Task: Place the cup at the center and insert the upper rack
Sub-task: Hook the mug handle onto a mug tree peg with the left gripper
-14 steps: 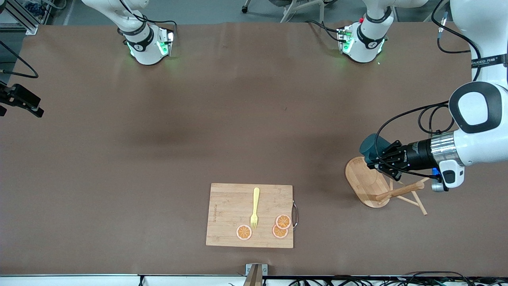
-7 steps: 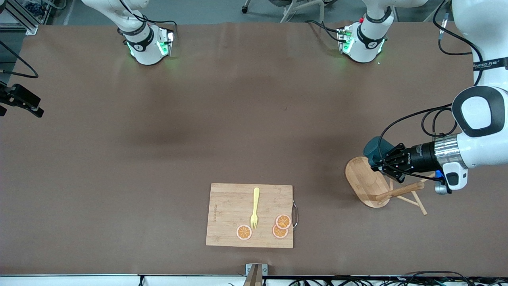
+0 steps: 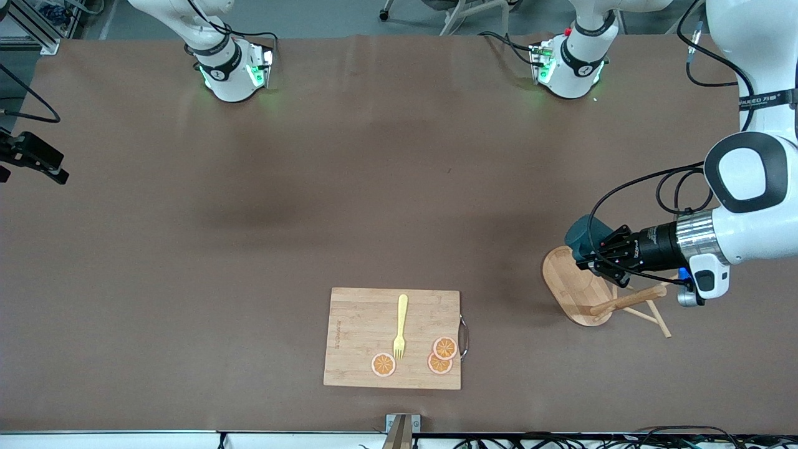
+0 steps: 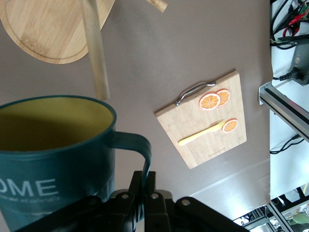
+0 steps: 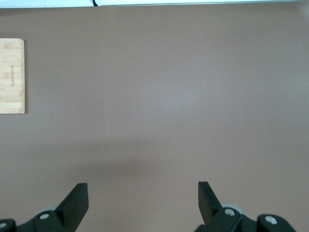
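My left gripper [image 3: 592, 252] is shut on the handle of the dark teal cup [image 3: 581, 229] and holds it just over the upper rack's oval base [image 3: 572, 285]. The rack stands upright at the left arm's end of the table, with its post [image 3: 626, 300] and thin pegs [image 3: 656, 317] rising above the base. In the left wrist view the cup [image 4: 53, 159] shows its yellow inside, and its handle [image 4: 137, 145] runs down between the shut fingers [image 4: 153, 186]. The rack's base [image 4: 43, 29] and post [image 4: 94, 53] lie past it. My right gripper [image 5: 141, 188] is open and empty over bare table.
A rectangular wooden cutting board [image 3: 349, 340] lies near the front edge at mid-table. It carries a yellow fork [image 3: 399, 327] and three orange slices [image 3: 444, 348]. Its metal handle [image 3: 463, 337] faces the rack. Brown mat covers the table.
My left gripper with the cup drifted slightly toward the left arm's end of the table, then back. The rack and the board have not moved.
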Motion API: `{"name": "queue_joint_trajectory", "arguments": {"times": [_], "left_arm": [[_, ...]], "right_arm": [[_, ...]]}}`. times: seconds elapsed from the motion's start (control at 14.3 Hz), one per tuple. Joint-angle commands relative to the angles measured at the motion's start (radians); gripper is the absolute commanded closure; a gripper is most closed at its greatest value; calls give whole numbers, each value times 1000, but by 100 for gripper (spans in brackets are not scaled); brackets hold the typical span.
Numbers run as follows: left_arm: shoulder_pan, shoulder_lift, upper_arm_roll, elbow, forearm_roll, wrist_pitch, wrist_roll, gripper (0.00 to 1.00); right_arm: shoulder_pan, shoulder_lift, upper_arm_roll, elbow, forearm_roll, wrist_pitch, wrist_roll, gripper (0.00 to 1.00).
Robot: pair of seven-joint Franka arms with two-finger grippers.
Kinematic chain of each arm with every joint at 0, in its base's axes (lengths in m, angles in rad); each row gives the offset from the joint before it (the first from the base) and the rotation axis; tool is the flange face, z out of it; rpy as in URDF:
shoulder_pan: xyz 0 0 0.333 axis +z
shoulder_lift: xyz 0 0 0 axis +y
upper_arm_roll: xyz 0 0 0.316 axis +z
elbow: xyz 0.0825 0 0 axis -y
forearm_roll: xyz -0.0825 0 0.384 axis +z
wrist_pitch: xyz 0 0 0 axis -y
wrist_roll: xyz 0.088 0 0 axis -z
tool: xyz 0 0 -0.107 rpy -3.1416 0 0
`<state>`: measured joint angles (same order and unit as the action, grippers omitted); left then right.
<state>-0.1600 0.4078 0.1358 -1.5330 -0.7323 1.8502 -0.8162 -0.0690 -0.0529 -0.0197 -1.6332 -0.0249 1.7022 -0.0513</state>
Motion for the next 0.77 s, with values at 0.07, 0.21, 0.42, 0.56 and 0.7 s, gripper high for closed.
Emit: {"name": "queue_joint_trajectory", "arguments": {"times": [0.07, 0.21, 0.42, 0.56, 0.7], "left_arm": [[-3, 35, -1, 37, -16, 27, -3, 99], [-4, 48, -2, 39, -16, 55, -1, 99], [-3, 63, -1, 59, -42, 72, -3, 99], [-3, 80, -1, 80, -58, 93, -6, 99], [-1, 89, -1, 88, -85, 106, -6, 99]], "right_arm": [[1, -4, -2, -1, 11, 4, -5, 0], [3, -4, -2, -1, 11, 4, -5, 0], [0, -4, -3, -2, 23, 4, -1, 0], [-5, -5, -6, -4, 45, 2, -2, 0], [-2, -7, -6, -5, 45, -1, -5, 0]]}}
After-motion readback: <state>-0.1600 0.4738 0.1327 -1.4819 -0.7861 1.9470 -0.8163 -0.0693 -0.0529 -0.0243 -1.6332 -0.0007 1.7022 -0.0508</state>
